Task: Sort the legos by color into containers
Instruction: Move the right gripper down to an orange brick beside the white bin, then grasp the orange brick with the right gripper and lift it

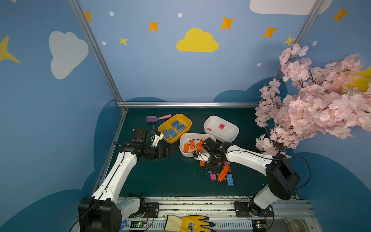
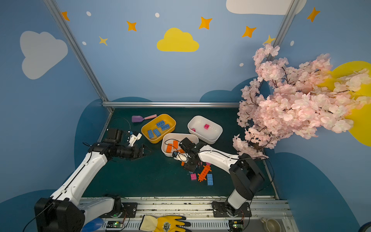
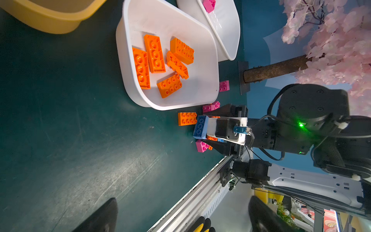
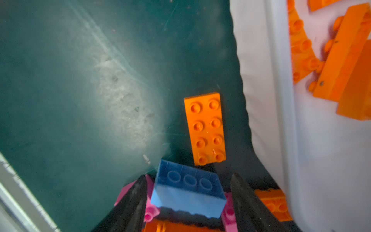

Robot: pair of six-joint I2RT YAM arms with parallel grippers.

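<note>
The right gripper (image 4: 188,177) is lowered to the green table (image 1: 160,180), just beside the white tub (image 3: 125,60) in which orange bricks (image 3: 154,54) are collected. Its jaws are parted, and an upturned blue brick (image 4: 188,192) lies between them with a slim gap at each side — not clamped. An orange brick (image 4: 204,128) lies flat just ahead. The left gripper (image 1: 170,150) is held wide apart and empty near the yellow tub (image 1: 185,120) — four blue bricks (image 1: 175,123) are gathered there.

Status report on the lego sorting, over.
Left gripper open, empty. Right gripper open, straddling blue brick, no grip. Pink bricks wedged beside it; white tub close.
</note>
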